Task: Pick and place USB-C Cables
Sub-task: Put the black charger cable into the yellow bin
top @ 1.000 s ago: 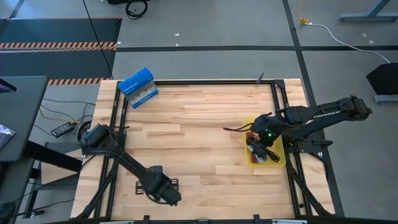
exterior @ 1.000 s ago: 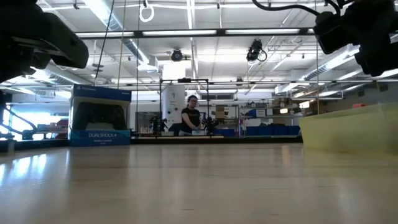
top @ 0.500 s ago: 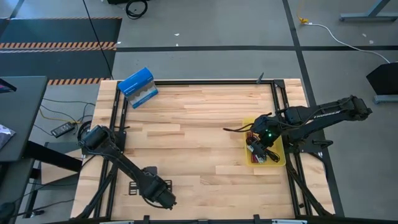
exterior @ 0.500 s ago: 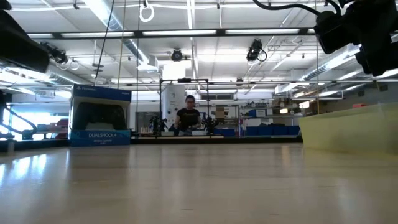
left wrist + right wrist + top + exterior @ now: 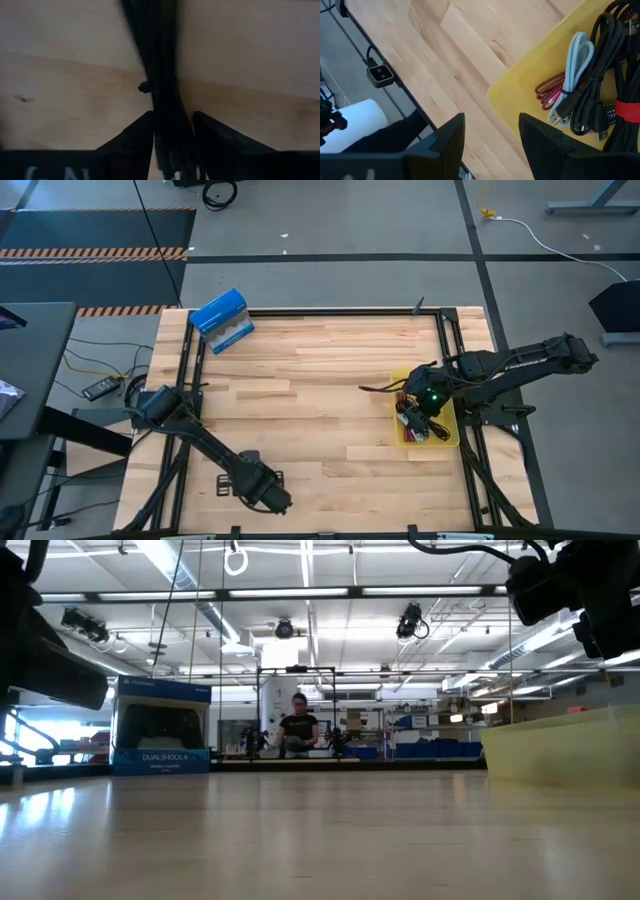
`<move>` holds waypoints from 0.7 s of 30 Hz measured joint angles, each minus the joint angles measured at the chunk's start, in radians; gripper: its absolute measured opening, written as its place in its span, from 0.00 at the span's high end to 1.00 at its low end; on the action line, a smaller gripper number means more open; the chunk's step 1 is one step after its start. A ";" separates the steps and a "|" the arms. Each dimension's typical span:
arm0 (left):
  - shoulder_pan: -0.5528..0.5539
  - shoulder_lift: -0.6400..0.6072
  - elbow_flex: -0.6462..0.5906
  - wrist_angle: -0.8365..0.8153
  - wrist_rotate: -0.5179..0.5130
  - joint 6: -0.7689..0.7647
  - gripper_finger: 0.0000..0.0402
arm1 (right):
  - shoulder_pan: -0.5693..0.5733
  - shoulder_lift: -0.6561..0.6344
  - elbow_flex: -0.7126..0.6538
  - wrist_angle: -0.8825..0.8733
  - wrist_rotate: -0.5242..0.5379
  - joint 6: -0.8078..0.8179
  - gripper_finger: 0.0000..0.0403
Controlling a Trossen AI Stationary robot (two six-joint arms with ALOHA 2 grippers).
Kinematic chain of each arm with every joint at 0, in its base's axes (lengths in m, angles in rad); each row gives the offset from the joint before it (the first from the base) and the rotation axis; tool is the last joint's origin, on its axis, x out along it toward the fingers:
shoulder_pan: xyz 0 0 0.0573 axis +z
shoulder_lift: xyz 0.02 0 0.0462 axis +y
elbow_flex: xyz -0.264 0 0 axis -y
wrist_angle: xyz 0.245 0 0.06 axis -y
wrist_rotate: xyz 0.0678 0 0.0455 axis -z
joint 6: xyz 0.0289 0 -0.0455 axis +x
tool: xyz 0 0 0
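Black cable bundle [image 5: 162, 65]: one of the USB-C cables, lying on the table between the left gripper's fingers, not yet held. Its two fingers [image 5: 135, 140] stand open on either side of the bundle, and the strands run out ahead of them over bare wood. I place this gripper over the near left part of the table [image 5: 320, 380], well apart from everything else.

Yellow tray [image 5: 520, 85]: at the right side of the table. It holds the remaining cables:
- a pale blue-white cable [image 5: 576, 60]
- a maroon cable [image 5: 551, 91]
- several black cables [image 5: 602, 75], one tied with a red band [image 5: 626, 110]

Right gripper [image 5: 491, 120]: jaws apart and gripping nothing. It hangs over the tray's edge on the table's inner side.

Blue box [image 5: 220, 320]: at the far left corner. It is not part of the job.

Step in hand, as I judge it: picking the black bundle up with the left arm.
- I would lower until the fingertips are down beside the bundle, then close firmly. A drop could bounce it toward the table's edge.
- After closing I would lift straight up, so the fingers do not drag a strand along.
- I would keep the right arm parked over the tray until the left is clear.
- For the next pick I would take a cable lying apart, such as the pale one. The black ones are tangled and could come up together.
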 joint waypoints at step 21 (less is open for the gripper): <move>0.103 -0.023 0.000 0.321 -0.168 0.396 0.81 | 0.000 0.000 0.000 0.037 0.006 -0.003 0.52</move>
